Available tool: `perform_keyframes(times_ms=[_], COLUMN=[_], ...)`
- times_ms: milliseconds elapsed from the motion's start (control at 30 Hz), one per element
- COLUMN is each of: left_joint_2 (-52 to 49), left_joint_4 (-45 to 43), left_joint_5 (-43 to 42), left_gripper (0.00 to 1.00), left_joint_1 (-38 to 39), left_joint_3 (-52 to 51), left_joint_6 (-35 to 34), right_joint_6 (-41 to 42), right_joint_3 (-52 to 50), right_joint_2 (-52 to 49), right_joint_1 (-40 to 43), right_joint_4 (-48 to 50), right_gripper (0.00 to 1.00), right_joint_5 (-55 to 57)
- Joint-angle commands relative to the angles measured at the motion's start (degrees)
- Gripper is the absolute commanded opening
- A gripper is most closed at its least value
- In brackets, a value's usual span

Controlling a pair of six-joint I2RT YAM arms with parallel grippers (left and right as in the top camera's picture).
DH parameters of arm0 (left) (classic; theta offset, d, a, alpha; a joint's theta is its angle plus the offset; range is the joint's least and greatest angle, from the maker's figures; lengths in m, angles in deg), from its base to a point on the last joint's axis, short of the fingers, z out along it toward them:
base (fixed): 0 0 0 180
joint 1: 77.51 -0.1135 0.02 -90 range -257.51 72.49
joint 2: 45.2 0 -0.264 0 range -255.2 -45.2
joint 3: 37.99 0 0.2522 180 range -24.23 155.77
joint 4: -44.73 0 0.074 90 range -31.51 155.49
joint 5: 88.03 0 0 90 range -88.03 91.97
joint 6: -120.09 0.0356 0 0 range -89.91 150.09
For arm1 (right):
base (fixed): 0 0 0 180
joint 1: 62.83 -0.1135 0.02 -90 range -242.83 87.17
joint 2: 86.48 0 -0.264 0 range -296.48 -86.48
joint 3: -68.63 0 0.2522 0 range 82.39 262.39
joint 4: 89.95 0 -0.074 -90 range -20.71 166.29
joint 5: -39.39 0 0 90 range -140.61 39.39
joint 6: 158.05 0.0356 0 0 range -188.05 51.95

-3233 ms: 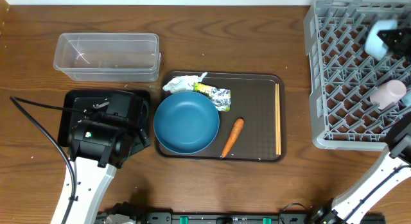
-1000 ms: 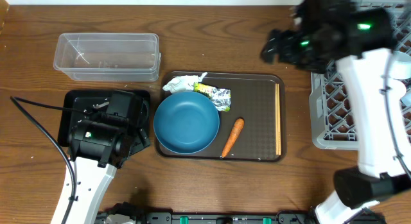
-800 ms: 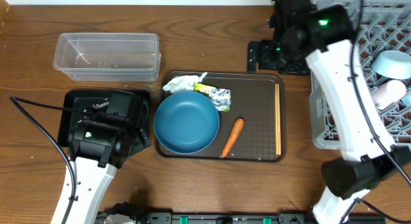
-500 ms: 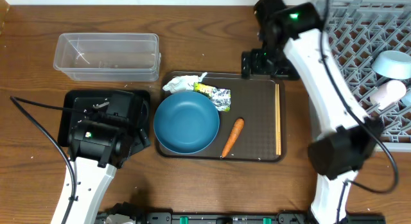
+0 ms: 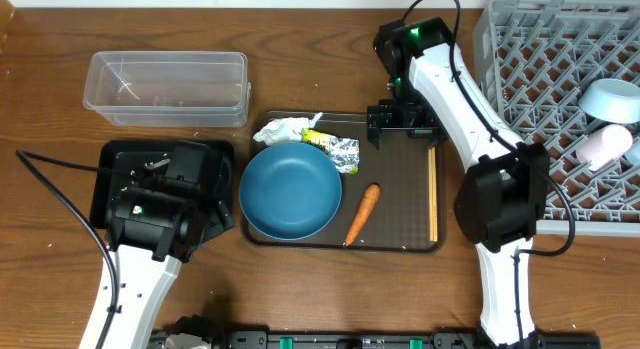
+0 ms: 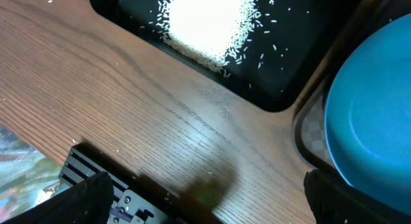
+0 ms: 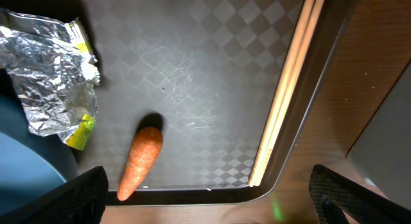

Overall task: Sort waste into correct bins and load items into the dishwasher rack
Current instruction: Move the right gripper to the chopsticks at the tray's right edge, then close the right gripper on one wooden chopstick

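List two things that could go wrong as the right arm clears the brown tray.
1. The chopsticks lie flush against the brown tray's right rim. The open right gripper may hit the rim or lift only one stick.
2. The carrot is round, and its tip lies close to the dark-blue bowl. It could roll out of a pinch, or the gripper could knock the bowl.

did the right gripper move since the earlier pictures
Yes. The right gripper has swung left, off the dishwasher rack to the far edge of the brown serving tray, near the chopsticks.
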Motion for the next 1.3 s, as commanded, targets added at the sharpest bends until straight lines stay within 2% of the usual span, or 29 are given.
perform_keyframes(times_ms=[0, 233, 533, 767, 900, 1067, 1267], left_joint_2=[0.0, 0.0, 0.0, 0.0, 0.0, 0.0, 0.0], left_joint_4=[0.2, 0.2, 0.2, 0.2, 0.2, 0.2, 0.2], left_joint_5=[0.5, 0.5, 0.5, 0.5, 0.5, 0.5, 0.5], left_gripper=[0.98, 0.98, 0.98, 0.98, 0.98, 0.98, 0.98], left_joint_1=[-0.3, -0.3, -0.3, -0.3, -0.3, -0.3, -0.3], left_joint_3=[0.6, 0.6, 0.6, 0.6, 0.6, 0.6, 0.6], left_joint_6=[-0.7, -0.7, -0.7, -0.7, -0.7, -0.7, -0.7], right_joint_6=[1.1, 6.4, 6.2, 5.4, 6.0, 3.8, 0.4], right_joint_3=[-0.2, -0.3, -1.3, -8.4, -18.1, -30.2, -35.9], right_joint_2=[0.4, 0.4, 1.2, 5.6, 10.7, 17.7, 21.5], right_joint_1=[-0.3, -0.2, -0.5, -0.5, -0.4, 0.9, 1.9], right_joint_4=[-0.3, -3.1, -4.6, -4.2, 1.2, 14.1, 24.3], right_gripper=[0.99, 0.99, 0.99, 0.99, 0.99, 0.99, 0.99], right_joint_5=[1.6, 5.9, 9.5, 10.4, 11.9, 9.2, 3.6])
